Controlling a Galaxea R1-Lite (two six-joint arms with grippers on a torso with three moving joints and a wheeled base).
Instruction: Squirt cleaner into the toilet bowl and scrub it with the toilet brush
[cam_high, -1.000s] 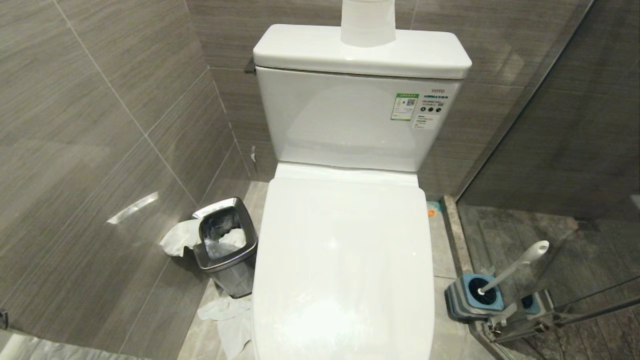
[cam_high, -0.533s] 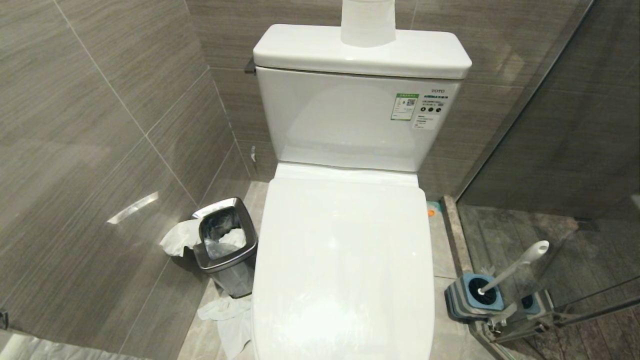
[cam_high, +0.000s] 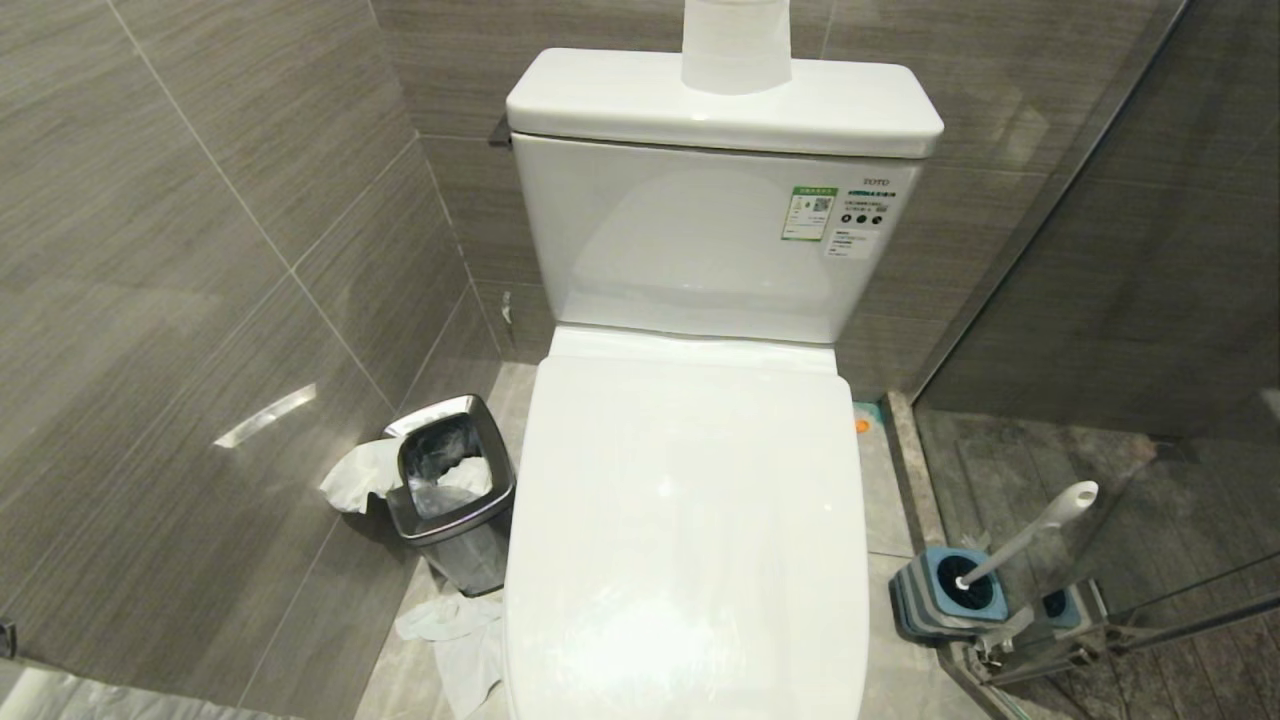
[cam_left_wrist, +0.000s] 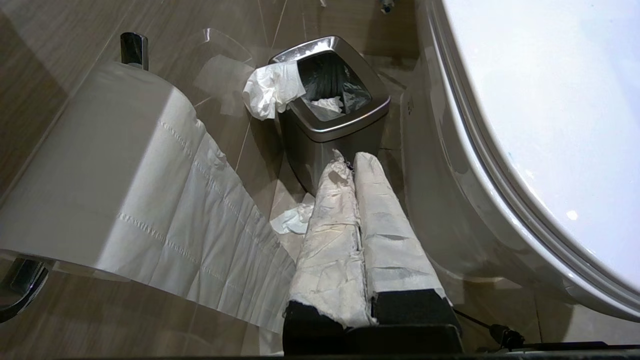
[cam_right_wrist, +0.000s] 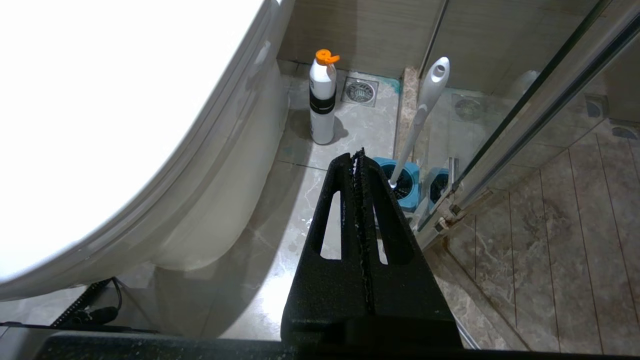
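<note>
Honestly nothing has budged over the last second, same view, same stuff in the same spots, so I'd say the job hasn't started. The toilet lid (cam_high: 685, 520) is down flat over the bowl, which means the bowl itself is hidden and that lid has to come up before any squirting happens.

Both arms just hang low on either side of the toilet. The left gripper (cam_left_wrist: 354, 162), its fingers wrapped in white paper, is pinched together on nothing, with the steel waste bin (cam_left_wrist: 332, 125) right ahead of its tips and a hanging toilet paper roll (cam_left_wrist: 100, 165) off to its outer side. The right gripper (cam_right_wrist: 357, 160) is clamped together too, empty, touching nothing.

Just past the right fingertips sits the blue brush holder (cam_right_wrist: 402, 182) with the toilet brush (cam_right_wrist: 422, 107) leaning in it. Further out beyond those tips, close to the toilet base, stands the cleaner (cam_right_wrist: 322, 97), orange cap on, upright on the floor.
</note>
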